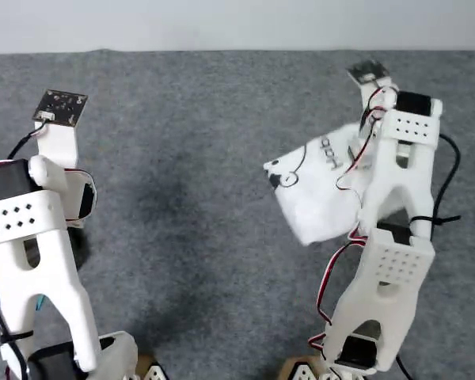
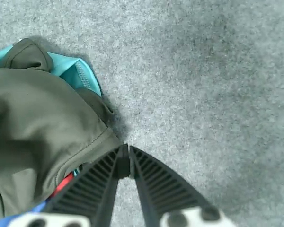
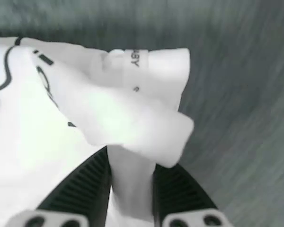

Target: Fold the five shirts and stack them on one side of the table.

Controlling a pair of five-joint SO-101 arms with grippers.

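At the left edge of the high view the white plastic left arm (image 1: 32,229) stands over the grey carpet-like table surface (image 1: 198,198). Its wrist view shows the left gripper (image 2: 127,151) with its two black ribbed fingers (image 2: 97,177) pressed together at the tips, with nothing between them. The tips are just beside the hem of an olive-green cotton shirt (image 2: 38,127), but whether they touch it cannot be told. That olive shirt lies rumpled on top of a pile. A teal shirt (image 2: 80,71) pokes out from under it at one edge, and slivers of red cloth (image 2: 62,183) and blue cloth (image 2: 19,213) show beneath it close to the gripper. In the high view a trace of this pile peeks out under the arm at the lower left.

The middle of the frame is bare grey surface.

At the right of the high view, the white right arm (image 1: 396,198) stretches over a white shirt with black printed marks (image 1: 317,190), which lies mostly flat on the table at centre right, partly under the arm. In its wrist view the right gripper (image 3: 131,163) has its black fingers (image 3: 87,182) closed onto a thick fold of this white shirt, with cloth filling the gap between them and a doubled-over flap draped across the tips.
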